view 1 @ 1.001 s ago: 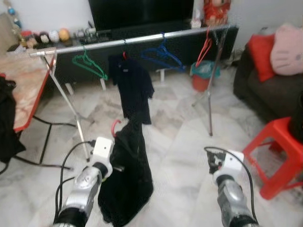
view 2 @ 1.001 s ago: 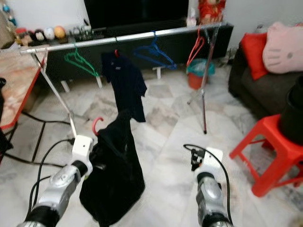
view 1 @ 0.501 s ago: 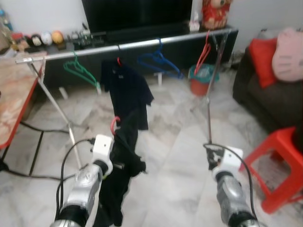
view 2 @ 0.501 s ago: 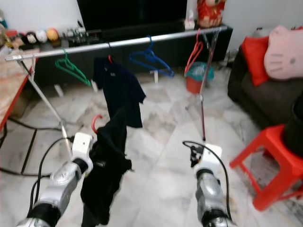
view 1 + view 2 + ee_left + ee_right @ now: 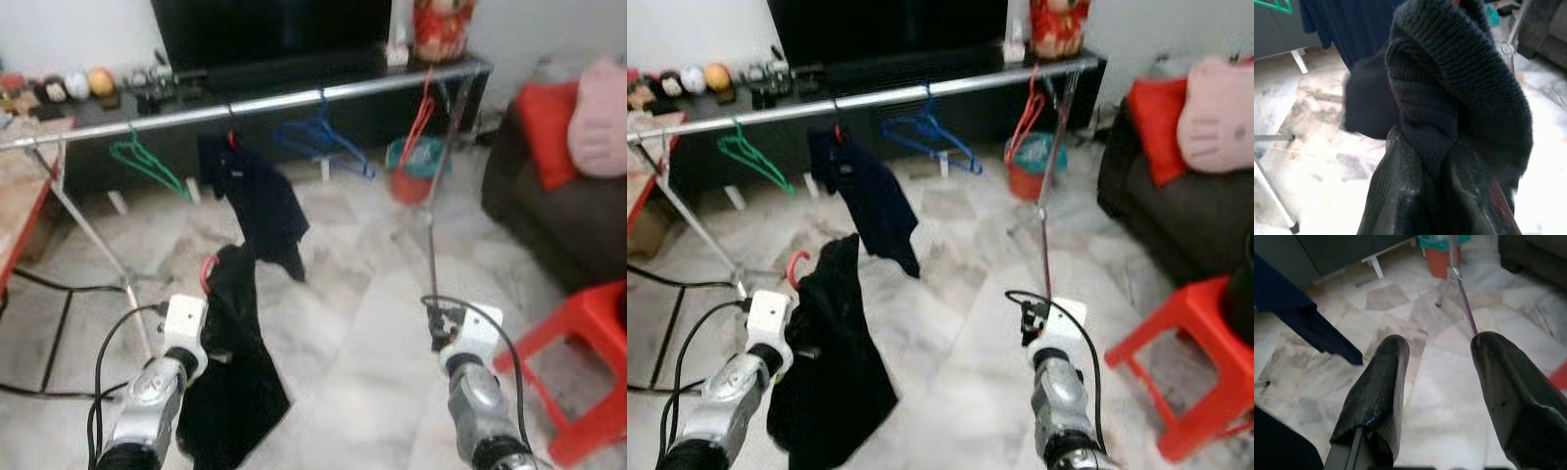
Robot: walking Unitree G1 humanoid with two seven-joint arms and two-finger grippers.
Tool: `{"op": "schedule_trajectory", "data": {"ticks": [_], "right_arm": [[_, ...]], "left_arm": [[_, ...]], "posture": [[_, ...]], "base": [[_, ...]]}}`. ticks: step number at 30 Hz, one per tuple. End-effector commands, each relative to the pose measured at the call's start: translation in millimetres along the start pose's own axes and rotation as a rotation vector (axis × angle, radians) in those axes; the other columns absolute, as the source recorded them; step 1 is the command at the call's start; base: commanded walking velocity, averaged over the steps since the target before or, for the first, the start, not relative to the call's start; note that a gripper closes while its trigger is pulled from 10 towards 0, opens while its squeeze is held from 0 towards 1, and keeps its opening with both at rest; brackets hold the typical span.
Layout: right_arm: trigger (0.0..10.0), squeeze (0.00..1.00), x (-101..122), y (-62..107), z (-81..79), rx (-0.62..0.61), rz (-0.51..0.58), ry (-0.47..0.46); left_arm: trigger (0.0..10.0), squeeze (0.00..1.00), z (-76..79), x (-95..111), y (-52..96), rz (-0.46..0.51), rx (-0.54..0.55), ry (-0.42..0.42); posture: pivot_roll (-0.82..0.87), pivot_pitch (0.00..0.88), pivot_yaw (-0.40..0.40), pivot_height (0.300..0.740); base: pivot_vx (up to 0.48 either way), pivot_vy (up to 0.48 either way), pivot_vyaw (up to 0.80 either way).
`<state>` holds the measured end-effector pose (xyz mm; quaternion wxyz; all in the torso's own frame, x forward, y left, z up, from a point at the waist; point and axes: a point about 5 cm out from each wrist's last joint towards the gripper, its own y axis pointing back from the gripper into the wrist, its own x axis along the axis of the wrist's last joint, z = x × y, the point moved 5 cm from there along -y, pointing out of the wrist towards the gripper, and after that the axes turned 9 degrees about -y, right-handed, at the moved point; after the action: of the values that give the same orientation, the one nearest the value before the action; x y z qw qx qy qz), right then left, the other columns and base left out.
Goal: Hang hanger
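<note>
Rail (image 5: 294, 98) spans scene ahead, left to right, on stand legs (image 5: 436, 196). TV cabinet (image 5: 294, 117) behind rail; sofa (image 5: 558, 196) at right; stool (image 5: 588, 362) before sofa. Bin (image 5: 411, 166) on floor behind rail's right end. On rail, left to right: empty hanger (image 5: 142, 162), hung shirt (image 5: 255, 201), two further empty hangers (image 5: 323, 137). Left claw (image 5: 1440, 196) at lower left, before rail, closed on garment on hanger (image 5: 230, 362). Right claw (image 5: 1442, 382) at lower right, fingers apart, above floor (image 5: 353, 323). Tabletop (image 5: 15, 225) at far left.

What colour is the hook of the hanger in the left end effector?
Red; the hook pokes up above the black garment, clearest in the right eye view.
</note>
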<state>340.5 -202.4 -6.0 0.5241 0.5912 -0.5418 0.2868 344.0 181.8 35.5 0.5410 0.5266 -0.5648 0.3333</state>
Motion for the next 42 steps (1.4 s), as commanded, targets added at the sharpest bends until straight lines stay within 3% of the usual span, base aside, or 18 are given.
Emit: {"op": "schedule_trajectory", "data": {"ticks": [1, 8, 28, 31, 36, 42], "right_arm": [[10.0, 0.0, -1.8, -1.6, -13.5, 0.032, -0.008, -0.01], [10.0, 0.0, -1.6, -1.8, -12.0, 0.035, -0.012, -0.017], [10.0, 0.0, -6.9, -1.1, -19.1, 0.07, -0.037, -0.028], [10.0, 0.0, -8.4, -0.8, -22.0, 0.085, -0.044, -0.026], [10.0, 0.0, -10.5, -0.4, -25.4, 0.103, -0.054, -0.027], [10.0, 0.0, -12.2, 0.0, -28.8, 0.119, -0.062, -0.026]], "left_arm": [[10.0, 0.0, -5.0, 12.1, -3.6, 0.034, 0.021, -0.02], [10.0, 0.0, 0.1, 20.0, -9.0, 0.05, 0.018, -0.017], [10.0, 0.0, -6.5, 28.8, -16.5, 0.037, 0.089, -0.041], [10.0, 0.0, -15.2, 28.4, -18.8, -0.009, 0.167, -0.094], [10.0, 0.0, -29.5, 30.0, -19.3, -0.047, 0.282, -0.09], [10.0, 0.0, -26.0, 35.0, -22.2, -0.044, 0.293, -0.091]], "posture": [[-0.04, 0.026, 0.056, 0.74], [-0.05, 0.027, 0.059, 0.74], [-0.04, 0.02, 0.062, 0.74], [-0.04, 0.017, 0.061, 0.74], [-0.04, 0.017, 0.061, 0.74], [-0.04, 0.016, 0.06, 0.74]], "base": [[0.364, 0.0, 0.0], [0.369, 0.0, 0.0], [0.385, 0.0, 0.0], [0.393, 0.0, 0.0], [0.391, 0.0, 0.0], [0.386, 0.0, 0.0]]}}
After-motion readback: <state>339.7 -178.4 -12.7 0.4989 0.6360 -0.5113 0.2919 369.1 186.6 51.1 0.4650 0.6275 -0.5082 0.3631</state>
